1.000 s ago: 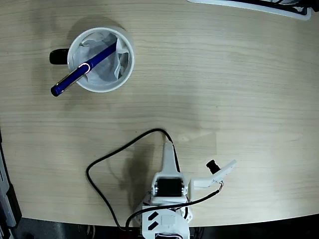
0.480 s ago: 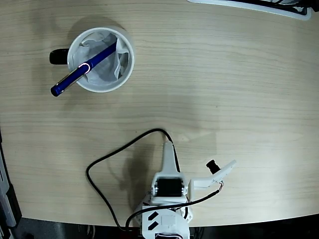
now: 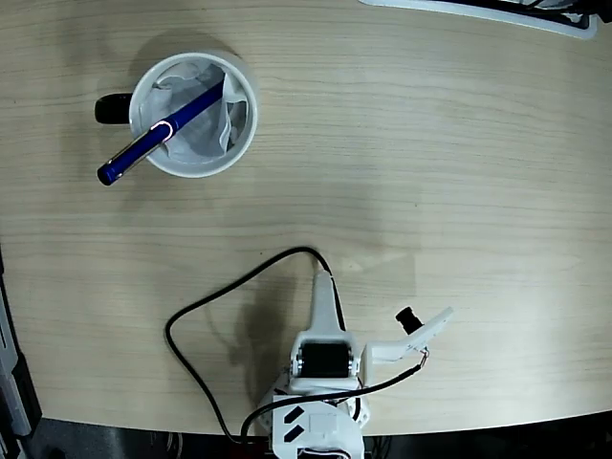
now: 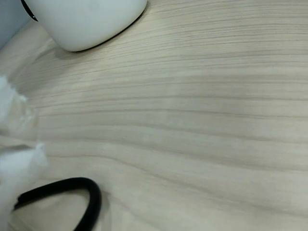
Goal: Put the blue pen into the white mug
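Note:
The white mug (image 3: 246,129) stands at the table's far left in the fixed view, black handle (image 3: 113,109) pointing left, crumpled white paper inside. The blue pen (image 3: 153,140) leans slantwise in it, one end down in the paper, the capped end with the silver clip sticking out over the lower-left rim. My gripper (image 3: 323,285) sits folded low at the bottom centre, far from the mug, shut and holding nothing. In the wrist view the white mug (image 4: 86,19) shows at the top left, and blurred white fingers (image 4: 19,161) fill the left edge.
A black cable (image 3: 215,298) loops over the table left of the arm and shows again as the black cable (image 4: 72,188) in the wrist view. A white object (image 3: 497,13) lies along the top right edge. Dark equipment (image 3: 10,373) lines the left edge.

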